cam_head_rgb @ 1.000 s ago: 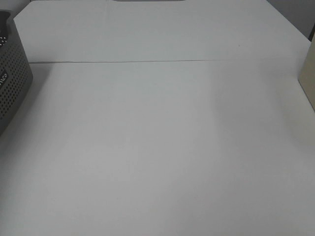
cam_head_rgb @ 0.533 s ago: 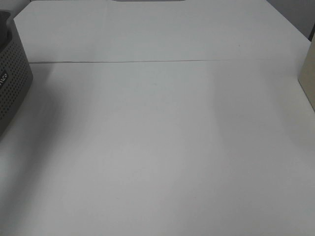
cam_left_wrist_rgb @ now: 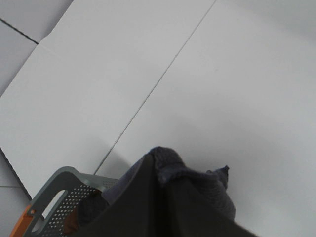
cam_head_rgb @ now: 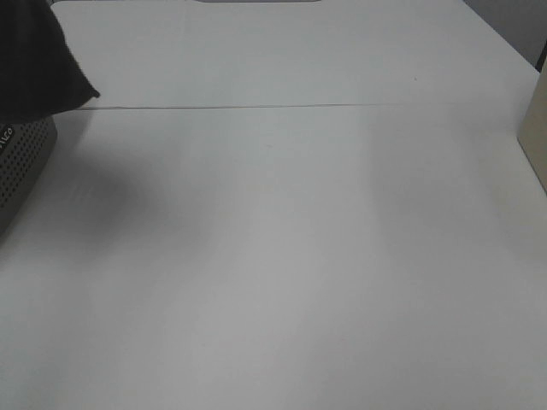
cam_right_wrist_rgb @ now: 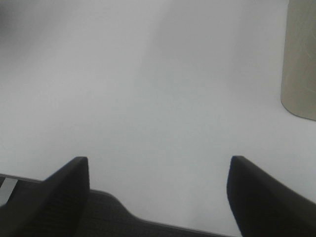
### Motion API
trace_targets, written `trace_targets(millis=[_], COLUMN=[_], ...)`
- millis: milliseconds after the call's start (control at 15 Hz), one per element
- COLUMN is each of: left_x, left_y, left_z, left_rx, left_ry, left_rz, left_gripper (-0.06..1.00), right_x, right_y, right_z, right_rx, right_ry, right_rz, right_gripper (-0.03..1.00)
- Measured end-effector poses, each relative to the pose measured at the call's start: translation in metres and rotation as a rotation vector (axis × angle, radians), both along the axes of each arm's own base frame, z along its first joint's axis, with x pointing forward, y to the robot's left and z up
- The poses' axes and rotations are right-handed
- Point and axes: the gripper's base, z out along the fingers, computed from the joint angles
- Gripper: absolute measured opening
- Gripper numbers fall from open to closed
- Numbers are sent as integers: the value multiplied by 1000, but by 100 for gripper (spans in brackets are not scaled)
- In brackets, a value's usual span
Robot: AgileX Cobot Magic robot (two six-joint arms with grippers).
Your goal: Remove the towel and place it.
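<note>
At far left my left gripper point(cam_left_wrist_rgb: 155, 170) is clenched on the towel point(cam_head_rgb: 34, 60), which hangs over the basket point(cam_head_rgb: 21, 162), so I'd lift it clear of the rim before crossing the table point(cam_head_rgb: 299, 256), with my right gripper point(cam_right_wrist_rgb: 158, 160) spread wide and empty.

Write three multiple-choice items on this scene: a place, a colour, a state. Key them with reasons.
1. In the high view, the towel hangs:
A. at the left edge, over the basket
B. mid-table
C. at the right edge

2. The basket's perforated wall is:
A. red
B. grey
C. yellow

3. The right gripper is:
A. shut on the towel
B. shut on the basket
C. open, holding nothing

Key:
1 A: dark cloth fills the upper left corner above the basket.
2 B: grey holed plastic shows.
3 C: its fingers stand wide apart over bare table.
</note>
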Motion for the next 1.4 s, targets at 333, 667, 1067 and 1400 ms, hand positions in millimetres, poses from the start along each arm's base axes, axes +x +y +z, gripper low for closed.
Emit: trace_targets(millis=[333,667,1067,1400], left_x=[-21,-46,-66,-76], left_y=[-46,-98,-134,-144], left_z=[0,12,4,5], left_rx=[146,287,291,278], left_ry=[-68,-335,-341,-356], left_rz=[-240,-378,-508,-552], left_gripper=[0,0,0,0], right_x=[0,52,142,219], right_y=[2,33,60,67], right_z=[0,31,22,5], right_rx=[21,181,301,396], right_ry=[-1,-128,-162,-91], right_rz=[14,349,758,892], right_gripper=[76,76,76,76])
